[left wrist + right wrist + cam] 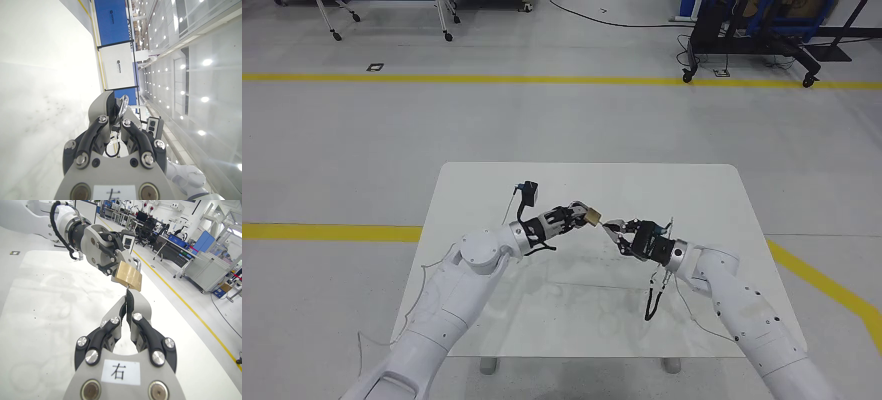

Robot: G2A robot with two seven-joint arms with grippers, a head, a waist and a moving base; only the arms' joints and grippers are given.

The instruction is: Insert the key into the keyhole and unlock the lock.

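1. Two claws meet above the surface (692, 200); my left claw (578, 214) grips the brass padlock (129, 275) in mid-air.
2. My right claw (129, 294) is pinched on the key (128, 288), its tip at the keyhole (128, 286).

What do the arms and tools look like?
White shells on left arm and right arm, black wrist collars, black cables. The left tool and right tool have grey metal bodies, black linkage bars, silver screws, ribbed black pads, white labels with black characters.
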